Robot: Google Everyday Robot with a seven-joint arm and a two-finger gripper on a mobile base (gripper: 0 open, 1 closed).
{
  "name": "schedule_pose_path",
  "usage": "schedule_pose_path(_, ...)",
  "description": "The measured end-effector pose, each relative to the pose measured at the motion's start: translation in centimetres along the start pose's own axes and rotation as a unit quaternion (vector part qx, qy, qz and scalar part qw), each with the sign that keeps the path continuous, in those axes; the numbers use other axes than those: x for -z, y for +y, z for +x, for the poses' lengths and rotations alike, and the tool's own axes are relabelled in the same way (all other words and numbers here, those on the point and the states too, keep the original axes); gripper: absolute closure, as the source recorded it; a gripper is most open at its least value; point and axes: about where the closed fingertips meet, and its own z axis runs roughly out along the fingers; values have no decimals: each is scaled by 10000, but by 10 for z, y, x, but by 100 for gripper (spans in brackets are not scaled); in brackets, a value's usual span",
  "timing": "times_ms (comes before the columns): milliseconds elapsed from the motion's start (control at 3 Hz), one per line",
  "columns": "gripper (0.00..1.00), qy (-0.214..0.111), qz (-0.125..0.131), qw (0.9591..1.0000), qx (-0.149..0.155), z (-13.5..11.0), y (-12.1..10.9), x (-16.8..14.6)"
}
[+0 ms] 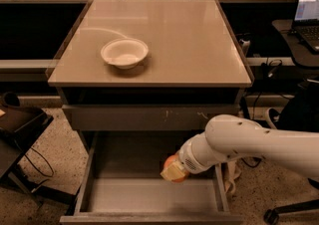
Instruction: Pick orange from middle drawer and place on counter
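The orange (171, 161) is held in my gripper (172, 169), partly hidden by the pale fingers (172, 171). The gripper is shut on it and holds it above the floor of the open middle drawer (144, 196), near the right side. My white arm (249, 144) reaches in from the right. The beige counter (189, 40) lies above, on top of the grey cabinet.
A white bowl (124, 53) stands on the counter's left part. A grey drawer front with white scratch marks (149, 117) sits just above the gripper. A laptop (306, 12) on a table is at the right, a black chair (20, 119) at the left.
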Motion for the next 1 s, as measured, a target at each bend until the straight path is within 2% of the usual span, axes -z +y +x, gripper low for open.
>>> schedule_pose_path(333, 100, 0, 0, 10000, 0, 0, 0, 0)
schedule_pose_path(667, 100, 0, 4, 10000, 26, -20, -16, 20)
schedule_pose_path(1000, 100, -129, 350, 9993, 38, -72, -49, 95)
